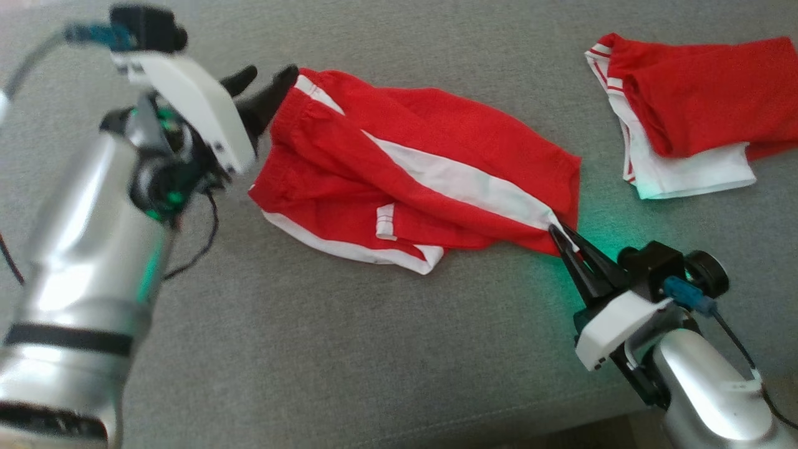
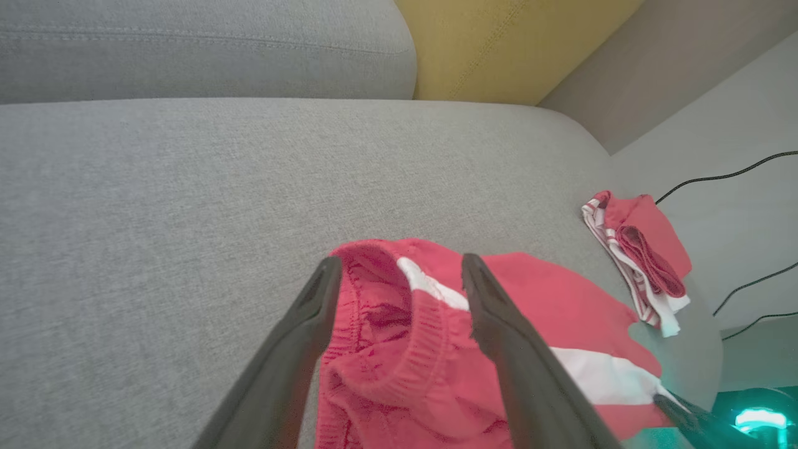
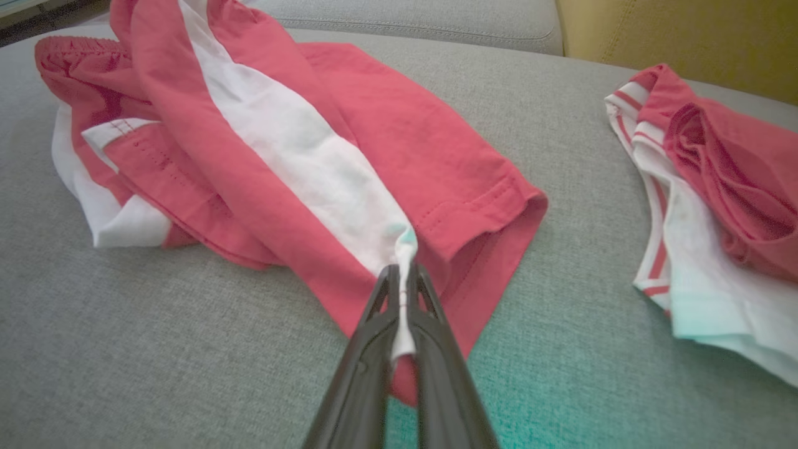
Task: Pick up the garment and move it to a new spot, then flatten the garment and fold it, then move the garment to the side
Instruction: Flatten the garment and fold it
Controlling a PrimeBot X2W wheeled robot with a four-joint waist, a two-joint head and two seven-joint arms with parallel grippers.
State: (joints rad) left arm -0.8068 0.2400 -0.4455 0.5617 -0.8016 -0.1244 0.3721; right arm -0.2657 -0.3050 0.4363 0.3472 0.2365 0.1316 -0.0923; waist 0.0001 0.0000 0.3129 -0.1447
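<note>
The garment [image 1: 430,174] lies crumpled on the sofa cushion [image 1: 349,349]. The right gripper [image 1: 564,240] pinches only a thin hem corner [image 3: 402,249]; tension may pull it free. The left gripper [image 1: 269,75], fingers spread wide at the waistband [image 2: 424,337], may close on a single layer, leaving folds.

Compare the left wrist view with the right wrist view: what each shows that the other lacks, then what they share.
Left wrist view: open left gripper at the ribbed waistband, cables beyond. Right wrist view: right gripper shut on the white stripe's end, stitched leg hem. Both: red shorts, folded red-and-white garment, grey sofa, yellow cushion.
</note>
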